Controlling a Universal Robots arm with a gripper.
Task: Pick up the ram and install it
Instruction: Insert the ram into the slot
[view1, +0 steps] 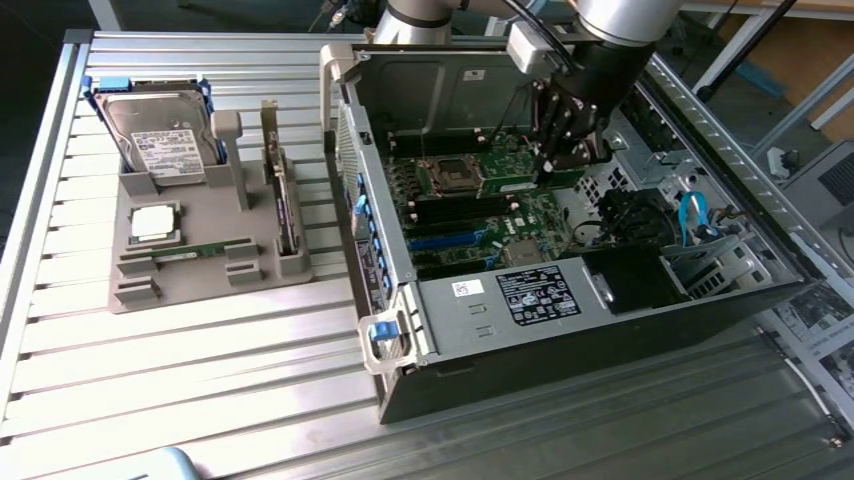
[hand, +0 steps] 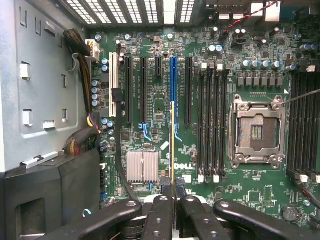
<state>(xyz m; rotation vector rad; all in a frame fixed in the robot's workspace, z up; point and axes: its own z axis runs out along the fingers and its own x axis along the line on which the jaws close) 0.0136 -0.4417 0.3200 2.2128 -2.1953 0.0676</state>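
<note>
Black claw (hand: 173, 187). The ram (hand: 172, 145) between its fingers shows edge-on as a thin yellow-green line. Beyond the fingertips, a dark green motherboard (hand: 250, 195) speckled with small silver and blue parts. Straight ahead of the claw, one bright blue expansion slot (hand: 173, 75) among black ones. Beside the claw, a ribbed silver heatsink (hand: 142, 166). On its other side, black memory slots (hand: 212, 120) with white end clips and a silver-framed processor socket (hand: 257, 131). Plain grey computer case (hand: 45, 75).

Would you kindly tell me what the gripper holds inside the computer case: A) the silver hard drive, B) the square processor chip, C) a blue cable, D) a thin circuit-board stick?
D: the gripper is shut on the ram, seen edge-on over the motherboard, while the hard drive and processor chip lie in the tray.
</note>
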